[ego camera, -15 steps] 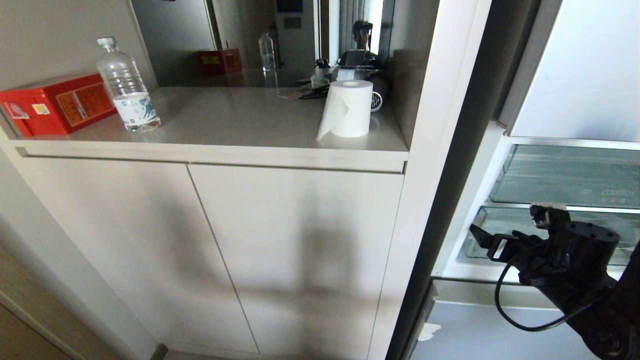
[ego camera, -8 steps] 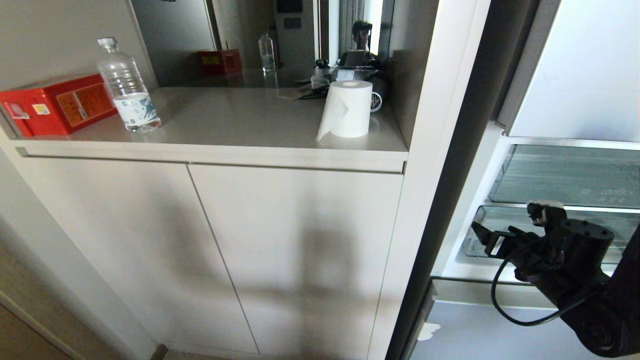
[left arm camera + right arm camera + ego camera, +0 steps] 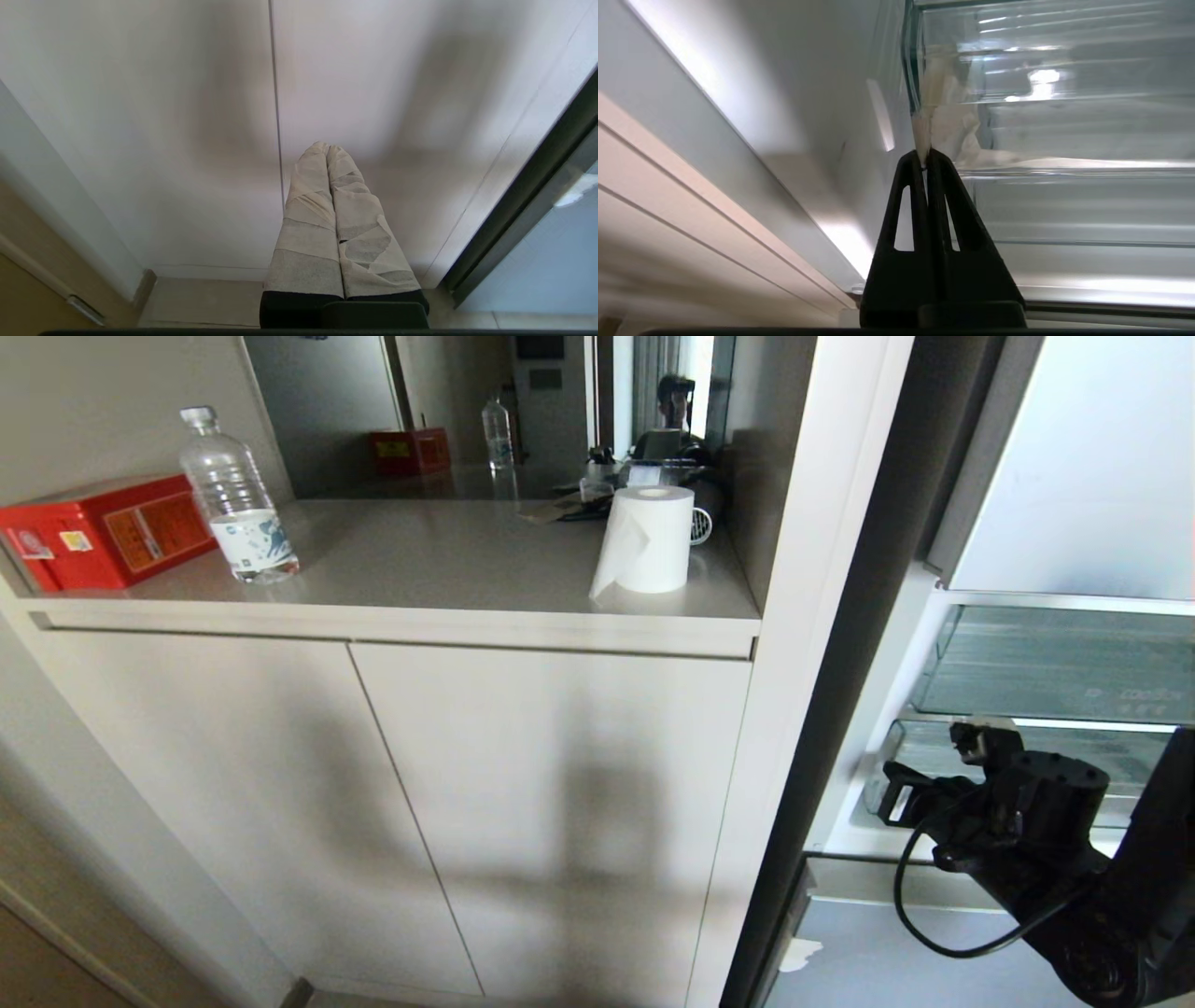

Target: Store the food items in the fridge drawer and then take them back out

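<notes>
Fridge [image 3: 1074,504] stands open at the right of the head view, with two clear bins stacked inside it. The drawer [image 3: 1055,761] is the lower one, and its clear front lip faces outward. The right gripper [image 3: 923,112] is at the drawer's left front corner; its jaws are pressed fully together, and the taped tips lie against the clear wall at the drawer's end [image 3: 952,84]. Whether the tips pinch the lip or merely touch it cannot be told. In the head view the right gripper [image 3: 892,793] shows as a black body with a looping cable, low in front of the drawer. No food item shows in any view, so its place cannot be told; the visible part of the drawer's ribbed floor shows none.

The left gripper [image 3: 327,151] hangs parked in front of the white cabinet doors [image 3: 392,803], close to the seam between them, jaws shut with the taped fingers [image 3: 308,224] lying side by side and holding nothing.

On the counter [image 3: 448,565] left of the fridge stand a red box [image 3: 103,532], a water bottle [image 3: 233,499] just beside it, and a paper roll [image 3: 649,539] near the right end. A mirror [image 3: 485,411] behind the counter reflects the bottle, the box and the robot itself.
</notes>
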Available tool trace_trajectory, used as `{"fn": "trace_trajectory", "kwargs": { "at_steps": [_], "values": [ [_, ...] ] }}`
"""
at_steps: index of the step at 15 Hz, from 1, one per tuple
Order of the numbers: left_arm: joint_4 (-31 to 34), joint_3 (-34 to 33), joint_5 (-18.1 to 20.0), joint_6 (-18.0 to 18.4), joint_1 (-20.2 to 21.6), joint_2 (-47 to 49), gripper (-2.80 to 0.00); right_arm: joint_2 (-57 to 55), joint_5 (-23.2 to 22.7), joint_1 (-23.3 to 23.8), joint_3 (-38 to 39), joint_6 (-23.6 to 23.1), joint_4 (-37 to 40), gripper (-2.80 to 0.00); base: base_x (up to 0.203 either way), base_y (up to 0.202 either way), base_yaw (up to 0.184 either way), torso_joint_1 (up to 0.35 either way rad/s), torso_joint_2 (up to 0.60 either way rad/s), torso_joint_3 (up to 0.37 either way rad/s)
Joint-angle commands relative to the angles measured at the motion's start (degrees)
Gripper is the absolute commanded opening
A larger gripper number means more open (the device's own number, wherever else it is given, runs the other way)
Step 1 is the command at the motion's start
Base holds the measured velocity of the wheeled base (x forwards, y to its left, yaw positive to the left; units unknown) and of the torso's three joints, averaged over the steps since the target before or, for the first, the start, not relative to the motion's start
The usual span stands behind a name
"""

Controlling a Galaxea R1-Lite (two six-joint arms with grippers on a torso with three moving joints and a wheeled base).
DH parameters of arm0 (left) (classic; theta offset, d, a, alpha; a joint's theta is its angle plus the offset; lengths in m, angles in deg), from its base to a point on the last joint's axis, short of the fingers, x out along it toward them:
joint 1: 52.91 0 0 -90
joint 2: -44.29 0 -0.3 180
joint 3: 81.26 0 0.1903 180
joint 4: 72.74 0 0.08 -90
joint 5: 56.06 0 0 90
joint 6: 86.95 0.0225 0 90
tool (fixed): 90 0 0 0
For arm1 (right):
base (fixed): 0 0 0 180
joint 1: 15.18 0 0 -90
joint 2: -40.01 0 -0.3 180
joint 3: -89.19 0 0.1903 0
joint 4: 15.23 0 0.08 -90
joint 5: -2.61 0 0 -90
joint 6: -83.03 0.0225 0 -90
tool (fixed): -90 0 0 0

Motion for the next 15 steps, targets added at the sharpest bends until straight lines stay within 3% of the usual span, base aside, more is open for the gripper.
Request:
{"fn": "trace_trajectory", "kwargs": {
  "at_steps": [1, 6, 14, 15],
  "values": [
    [-0.01, 0.0, -0.04, -0.01, -0.08, 0.01, -2.8, -0.14, 0.06, -0.36, 0.14, 0.15, -0.69, -2.8, 0.0, 0.0, 0.0, 0.0, 0.0, 0.0],
    [-0.01, 0.0, -0.04, -0.01, -0.03, 0.01, -2.8, 4.32, -0.04, -0.38, 4.98, 0.24, -0.69, -2.8, 0.0, 0.0, 0.0, 0.0, 0.0, 0.0],
    [-0.01, 0.0, -0.04, -0.01, 0.0, 0.01, -2.8, 20.55, -0.14, -0.52, 23.13, 0.23, -0.69, -2.8, 0.0, 0.0, 0.0, 0.0, 0.0, 0.0],
    [-0.01, 0.0, -0.04, -0.01, -0.08, 0.01, -2.8, 23.09, 0.0, -0.5, 23.75, 0.4, -0.69, 0.0, 0.0, 0.0, 0.0, 0.0, 0.0, 0.0]
  ]
}}
